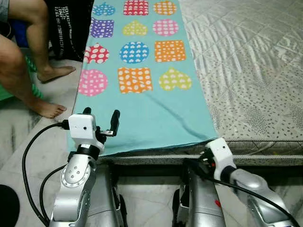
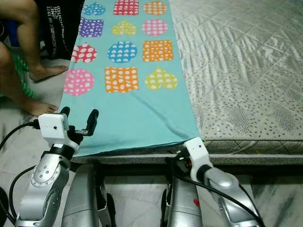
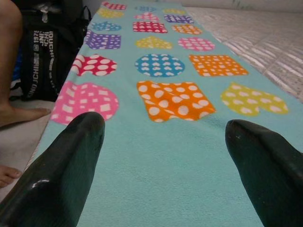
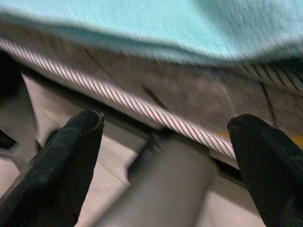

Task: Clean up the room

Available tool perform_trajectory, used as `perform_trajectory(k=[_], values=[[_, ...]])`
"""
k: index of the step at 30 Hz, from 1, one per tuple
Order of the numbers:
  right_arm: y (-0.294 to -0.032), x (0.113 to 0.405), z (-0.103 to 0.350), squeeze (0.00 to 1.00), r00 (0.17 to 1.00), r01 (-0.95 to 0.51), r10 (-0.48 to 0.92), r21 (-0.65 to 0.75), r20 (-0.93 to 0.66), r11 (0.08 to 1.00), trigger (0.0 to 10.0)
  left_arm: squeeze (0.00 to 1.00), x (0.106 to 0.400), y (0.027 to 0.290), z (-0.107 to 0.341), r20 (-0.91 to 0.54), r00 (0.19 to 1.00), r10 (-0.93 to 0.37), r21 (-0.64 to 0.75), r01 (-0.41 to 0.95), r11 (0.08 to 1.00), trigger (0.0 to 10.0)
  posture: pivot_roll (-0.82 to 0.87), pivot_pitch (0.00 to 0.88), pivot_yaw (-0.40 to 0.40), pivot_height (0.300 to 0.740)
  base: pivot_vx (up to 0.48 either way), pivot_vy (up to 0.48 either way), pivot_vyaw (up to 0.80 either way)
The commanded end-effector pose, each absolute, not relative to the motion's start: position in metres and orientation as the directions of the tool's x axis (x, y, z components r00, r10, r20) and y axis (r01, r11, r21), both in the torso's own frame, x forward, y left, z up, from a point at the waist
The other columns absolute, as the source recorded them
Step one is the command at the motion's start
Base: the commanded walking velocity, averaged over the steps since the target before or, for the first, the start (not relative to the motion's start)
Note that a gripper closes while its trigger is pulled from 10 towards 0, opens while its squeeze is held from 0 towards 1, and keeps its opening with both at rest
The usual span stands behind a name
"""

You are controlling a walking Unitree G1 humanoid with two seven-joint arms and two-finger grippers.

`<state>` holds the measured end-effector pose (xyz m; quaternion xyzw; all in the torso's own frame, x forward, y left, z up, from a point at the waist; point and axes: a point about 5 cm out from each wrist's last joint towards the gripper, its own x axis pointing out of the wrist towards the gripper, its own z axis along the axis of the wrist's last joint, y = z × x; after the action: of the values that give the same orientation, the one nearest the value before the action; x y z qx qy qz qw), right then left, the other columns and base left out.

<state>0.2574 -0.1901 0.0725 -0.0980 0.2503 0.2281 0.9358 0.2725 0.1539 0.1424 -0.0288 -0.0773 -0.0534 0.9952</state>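
**Both hands spread at the bed's near edge**

Left eye view: I see the blanket (image 1: 142, 109), turquoise with bright spotted hearts, squares and circles, lying flat along the left part of the bed (image 1: 251, 66). Its near hem hangs at the mattress edge. My left hand (image 1: 101, 118) sits at 8 o'clock over the blanket's near left corner, fingers apart and holding nothing. My right hand (image 1: 204, 158) is at 5 o'clock, tucked below the mattress edge. A person's feet (image 1: 49, 90) rest on the floor at 10 o'clock, beside a black bag (image 1: 71, 28).

Left wrist view: the two fingers (image 3: 66, 165) stand wide apart, low over the blanket, with an orange patch (image 3: 175, 99) ahead between them.

Right wrist view: the fingers (image 4: 61, 161) are also spread, empty, pointing at the mattress's striped piping (image 4: 123, 101) under the blanket's hem.
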Motion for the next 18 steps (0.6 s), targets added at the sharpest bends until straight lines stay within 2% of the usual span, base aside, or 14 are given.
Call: perform_trajectory(k=[1, 4, 10, 16, 18], values=[[-0.2, 0.249, 0.061, 0.0, 0.749, -0.477, 0.347, -0.096, -0.565, 0.874, 10.0, 0.0, 0.271, 0.156, 0.138, 0.136, 0.985, -0.104, -0.045, 0.111, 0.993, 10.0, 0.07, 0.219, 0.012, 0.549, 0.0, 0.0, 0.0], [-0.21, 0.249, 0.058, 0.0, 0.76, -0.441, 0.297, -0.123, -0.578, 0.889, 10.0, 0.0, 0.271, 0.156, 0.138, 0.137, 0.985, -0.104, -0.045, 0.112, 0.993, 10.0, 0.07, 0.217, 0.011, 0.549, 0.0, 0.0, 0.0], [-0.24, 0.259, 0.057, 0.0, 0.821, -0.305, 0.103, -0.28, -0.561, 0.91, 10.0, 0.0, 0.273, 0.155, 0.137, 0.137, 0.985, -0.106, -0.047, 0.113, 0.992, 10.0, 0.07, 0.211, 0.012, 0.549, 0.0, 0.0, 0.0], [-0.255, 0.261, 0.055, 0.0, 0.84, -0.242, 0.014, -0.352, -0.543, 0.904, 10.0, 0.0, 0.273, 0.156, 0.138, 0.14, 0.985, -0.105, -0.045, 0.112, 0.993, 10.0, 0.08, 0.209, 0.013, 0.549, 0.0, 0.0, 0.0], [-0.264, 0.263, 0.058, 0.0, 0.858, -0.18, -0.048, -0.386, -0.512, 0.905, 10.0, 0.0, 0.273, 0.157, 0.138, 0.139, 0.985, -0.102, -0.044, 0.109, 0.993, 10.0, 0.08, 0.209, 0.013, 0.549, 0.0, 0.0, 0.0]])
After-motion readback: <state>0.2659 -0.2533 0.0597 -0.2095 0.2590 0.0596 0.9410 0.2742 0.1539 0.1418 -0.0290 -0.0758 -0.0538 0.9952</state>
